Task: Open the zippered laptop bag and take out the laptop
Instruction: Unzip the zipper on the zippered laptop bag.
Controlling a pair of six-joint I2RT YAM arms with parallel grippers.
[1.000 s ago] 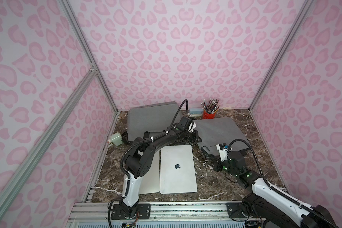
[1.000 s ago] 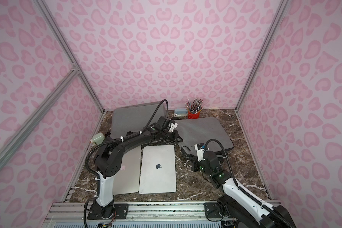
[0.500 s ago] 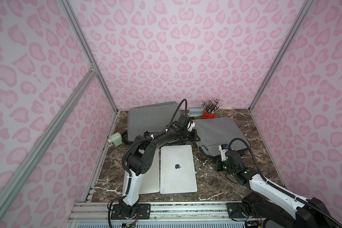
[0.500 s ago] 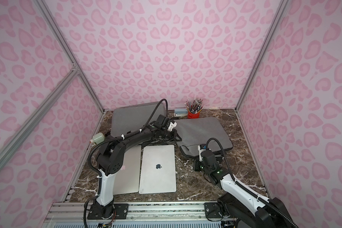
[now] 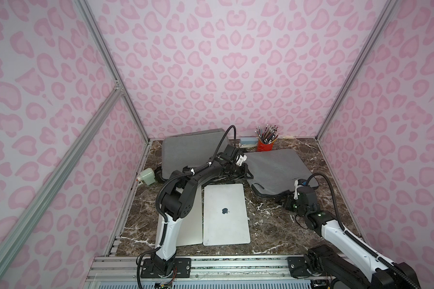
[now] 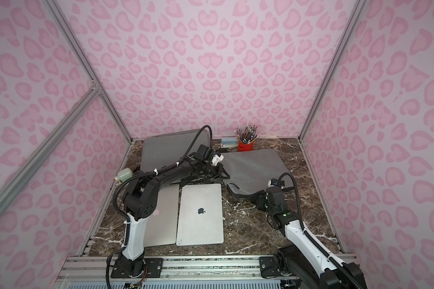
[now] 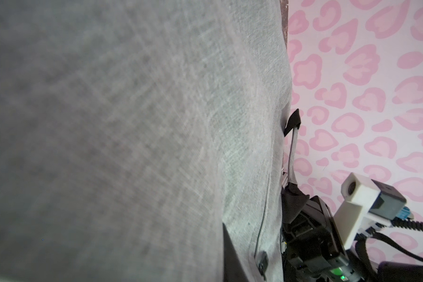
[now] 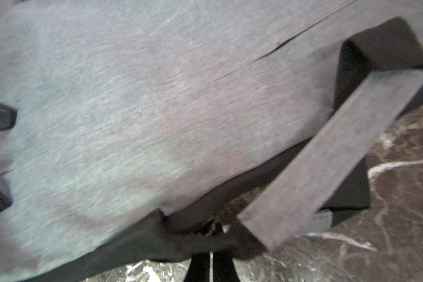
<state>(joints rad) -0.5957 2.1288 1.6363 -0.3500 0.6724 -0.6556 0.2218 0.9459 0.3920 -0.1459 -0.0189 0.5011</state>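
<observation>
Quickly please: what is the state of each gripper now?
Left gripper: closed on the bag corner.
Right gripper: closed at the bag edge; grip unclear.

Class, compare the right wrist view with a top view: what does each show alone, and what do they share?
Right wrist only: the shut tips of the right tool by the dark edge of the laptop bag. Top view only: two silver laptops, the red pencil cup and the pink patterned walls. Both: the grey laptop bag and the marble table.

Apple logo [image 5: 225, 211] on silver laptop [image 5: 226, 230] lid
</observation>
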